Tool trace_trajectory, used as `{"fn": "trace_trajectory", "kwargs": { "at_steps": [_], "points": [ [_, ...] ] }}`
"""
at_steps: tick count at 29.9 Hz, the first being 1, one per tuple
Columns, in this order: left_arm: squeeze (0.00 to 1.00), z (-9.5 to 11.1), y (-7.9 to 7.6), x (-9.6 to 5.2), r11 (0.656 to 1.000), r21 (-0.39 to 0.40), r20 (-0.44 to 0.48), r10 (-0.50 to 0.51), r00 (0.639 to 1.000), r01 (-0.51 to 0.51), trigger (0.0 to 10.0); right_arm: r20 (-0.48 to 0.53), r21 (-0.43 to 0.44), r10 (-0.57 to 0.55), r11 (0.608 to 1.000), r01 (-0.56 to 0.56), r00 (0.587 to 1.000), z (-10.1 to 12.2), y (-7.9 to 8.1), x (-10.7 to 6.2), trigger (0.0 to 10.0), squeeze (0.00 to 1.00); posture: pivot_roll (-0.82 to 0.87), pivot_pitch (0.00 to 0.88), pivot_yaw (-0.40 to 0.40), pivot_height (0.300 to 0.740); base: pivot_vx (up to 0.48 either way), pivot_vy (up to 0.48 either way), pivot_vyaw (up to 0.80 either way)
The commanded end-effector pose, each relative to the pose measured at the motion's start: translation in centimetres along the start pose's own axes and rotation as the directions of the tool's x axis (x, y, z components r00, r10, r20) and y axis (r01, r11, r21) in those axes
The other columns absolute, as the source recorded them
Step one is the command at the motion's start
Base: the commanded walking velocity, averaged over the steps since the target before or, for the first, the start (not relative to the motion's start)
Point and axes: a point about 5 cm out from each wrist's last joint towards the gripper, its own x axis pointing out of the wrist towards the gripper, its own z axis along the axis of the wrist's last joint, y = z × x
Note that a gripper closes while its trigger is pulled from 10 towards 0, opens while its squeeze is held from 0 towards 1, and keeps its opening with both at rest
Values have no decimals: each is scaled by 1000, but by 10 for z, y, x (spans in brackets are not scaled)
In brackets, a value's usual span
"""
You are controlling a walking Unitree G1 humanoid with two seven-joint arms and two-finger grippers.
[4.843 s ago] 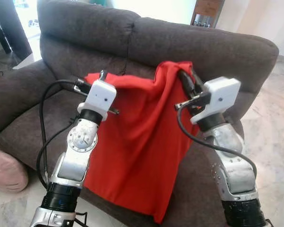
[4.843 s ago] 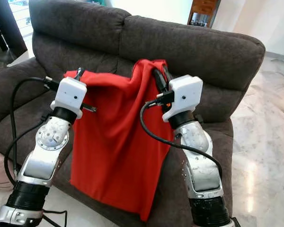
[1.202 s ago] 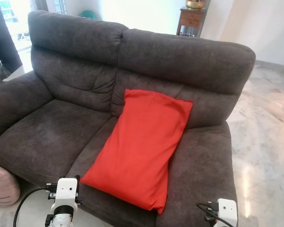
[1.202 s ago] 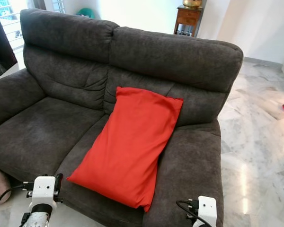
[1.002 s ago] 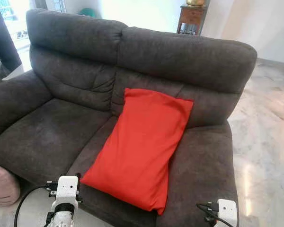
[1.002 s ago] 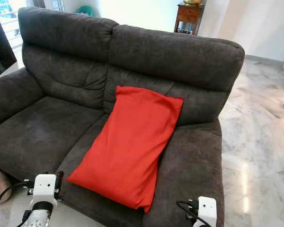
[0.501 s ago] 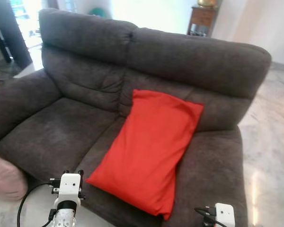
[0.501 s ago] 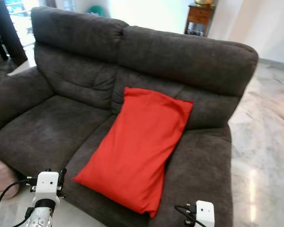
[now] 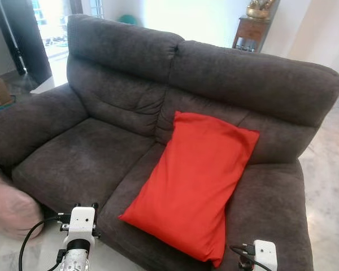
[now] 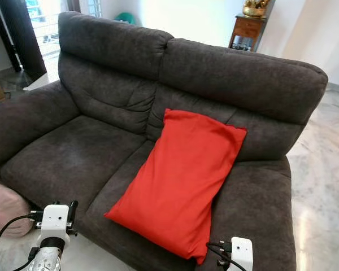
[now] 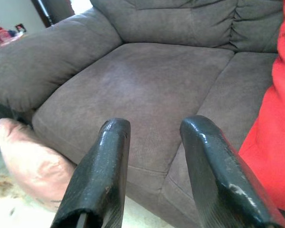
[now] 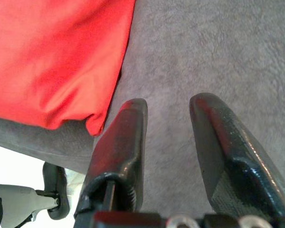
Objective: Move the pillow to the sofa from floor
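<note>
A red pillow (image 9: 198,178) leans on the dark grey sofa (image 9: 101,152), its top against the backrest and its lower corner over the seat's front edge. Both arms are drawn back and low in front of the sofa. My left gripper (image 11: 154,126) is open with nothing between its fingers, facing the left seat cushion. My right gripper (image 12: 168,107) is open too, above the right seat cushion beside the pillow's lower corner (image 12: 92,126). The white wrist housings sit at the bottom of the eye views, the left wrist (image 9: 81,221) and the right wrist (image 9: 264,254).
A pink pillow (image 9: 11,206) lies on the floor by the sofa's left front corner. A wooden side table (image 9: 251,28) stands behind the sofa. Marble floor (image 10: 322,169) stretches to the right. A dark doorway (image 9: 20,34) is at the back left.
4.8 s ago both grippers held the red pillow up against the backrest; it now rests on the sofa, let go, and both arms have lowered. The view has since shifted left.
</note>
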Motion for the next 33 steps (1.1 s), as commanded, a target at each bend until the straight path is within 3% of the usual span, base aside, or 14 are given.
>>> {"fn": "trace_trajectory", "kwargs": {
  "at_steps": [1, 33],
  "points": [
    [0, 2, -1, 3, 1000, 3, 1, -2, 1000, 2, 10000, -4, -3, -7, 1000, 7, 1000, 1, -2, 0, 10000, 0, 102, 0, -57, 740, 0, 285, 0],
    [0, -2, -2, 2, 1000, -4, -12, -2, 1000, 2, 10000, -20, -19, 14, 1000, -14, 1000, -2, -2, -1, 10000, 0, 105, 0, -57, 740, 0, 325, 0]
  ]
}}
